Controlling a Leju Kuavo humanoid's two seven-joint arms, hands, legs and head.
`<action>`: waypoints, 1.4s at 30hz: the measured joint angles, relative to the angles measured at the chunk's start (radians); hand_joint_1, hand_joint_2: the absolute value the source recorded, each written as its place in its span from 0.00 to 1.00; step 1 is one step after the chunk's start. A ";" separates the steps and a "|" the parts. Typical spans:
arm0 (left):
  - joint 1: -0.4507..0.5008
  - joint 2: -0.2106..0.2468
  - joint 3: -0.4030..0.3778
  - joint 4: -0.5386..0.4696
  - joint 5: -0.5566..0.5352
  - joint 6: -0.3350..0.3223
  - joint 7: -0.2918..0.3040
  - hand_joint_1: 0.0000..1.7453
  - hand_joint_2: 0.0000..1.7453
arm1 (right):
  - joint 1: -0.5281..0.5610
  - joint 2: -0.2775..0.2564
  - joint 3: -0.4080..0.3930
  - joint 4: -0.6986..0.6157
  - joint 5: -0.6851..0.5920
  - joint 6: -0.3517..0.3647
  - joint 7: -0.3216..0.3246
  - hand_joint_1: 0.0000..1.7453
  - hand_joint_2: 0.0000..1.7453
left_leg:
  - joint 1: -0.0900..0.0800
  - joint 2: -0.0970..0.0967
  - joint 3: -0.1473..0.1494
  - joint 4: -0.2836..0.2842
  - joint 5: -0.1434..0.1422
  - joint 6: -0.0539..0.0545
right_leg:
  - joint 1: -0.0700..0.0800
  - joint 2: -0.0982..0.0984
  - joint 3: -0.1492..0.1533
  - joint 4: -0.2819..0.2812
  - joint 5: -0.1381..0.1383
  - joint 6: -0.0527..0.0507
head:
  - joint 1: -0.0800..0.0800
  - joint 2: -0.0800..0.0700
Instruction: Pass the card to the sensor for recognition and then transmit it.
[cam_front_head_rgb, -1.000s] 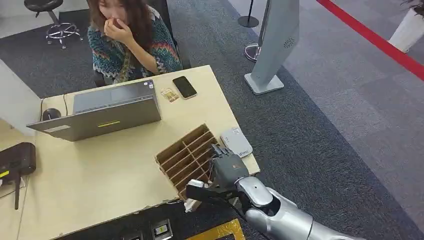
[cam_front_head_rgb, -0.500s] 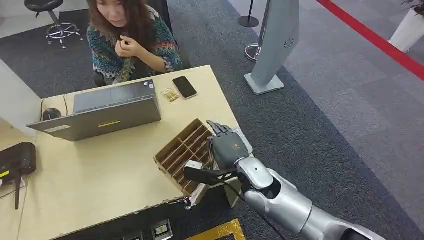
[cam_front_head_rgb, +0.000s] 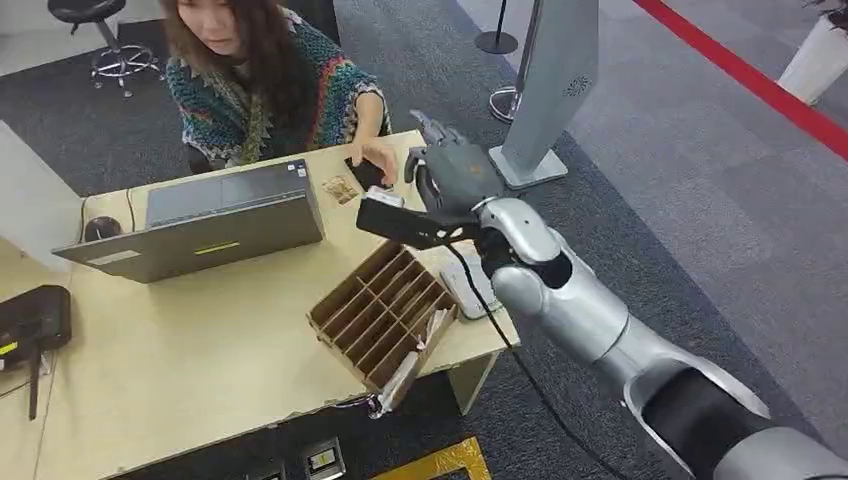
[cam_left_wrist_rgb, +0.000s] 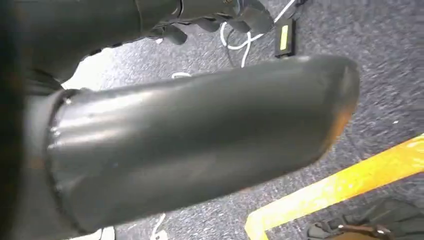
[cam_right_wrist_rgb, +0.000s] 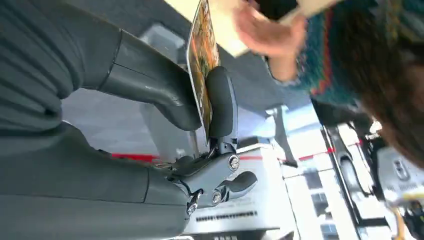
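My right hand (cam_front_head_rgb: 450, 175) is raised above the far right corner of the table (cam_front_head_rgb: 200, 350), close to the person's outstretched hand (cam_front_head_rgb: 380, 155). In the right wrist view the thumb (cam_right_wrist_rgb: 150, 85) and a dark finger (cam_right_wrist_rgb: 222, 105) pinch a thin printed card (cam_right_wrist_rgb: 202, 60) edge-on, with the person's hand (cam_right_wrist_rgb: 267, 35) just beyond it. The grey-white card sensor (cam_front_head_rgb: 462, 290) lies flat at the table's right edge, below my forearm and partly hidden by it. My left hand (cam_left_wrist_rgb: 200, 15) hangs low as a dark blur, and how its fingers lie is unclear.
A cardboard divider box (cam_front_head_rgb: 380, 310) sits next to the sensor. A laptop (cam_front_head_rgb: 200, 225), a small card (cam_front_head_rgb: 340, 188) and a phone (cam_front_head_rgb: 365, 172) under the person's hand lie further back. A white pillar stand (cam_front_head_rgb: 545, 90) stands on the carpet to the right.
My right hand rose from over the divider box and sensor and moved away toward the person. The person lowered a hand from the face and reached it out onto the table by the phone.
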 joint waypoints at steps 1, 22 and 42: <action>-0.003 -0.001 -0.001 0.000 -0.004 -0.002 0.003 0.00 0.00 | -0.029 0.000 0.003 0.007 -0.007 0.009 0.001 1.00 1.00 | 0.000 0.000 0.000 0.000 0.000 0.000 | 0.000 0.000 0.000 0.000 0.000 0.000 | 0.000 0.000; -0.034 -0.005 -0.016 0.000 -0.047 -0.011 0.036 0.00 0.00 | -0.501 0.207 0.285 0.654 -0.076 -0.027 -0.124 1.00 1.00 | 0.002 -0.006 -0.004 0.000 0.002 -0.002 | 0.002 -0.005 -0.001 0.001 0.000 0.000 | 0.000 0.000; -0.011 -0.001 -0.016 0.000 -0.040 -0.006 0.036 0.00 0.00 | -0.522 0.282 0.362 0.999 -0.086 -0.166 -0.113 0.00 1.00 | 0.002 -0.006 -0.003 0.001 0.002 -0.003 | 0.002 -0.004 -0.002 0.000 0.000 0.000 | 0.000 0.000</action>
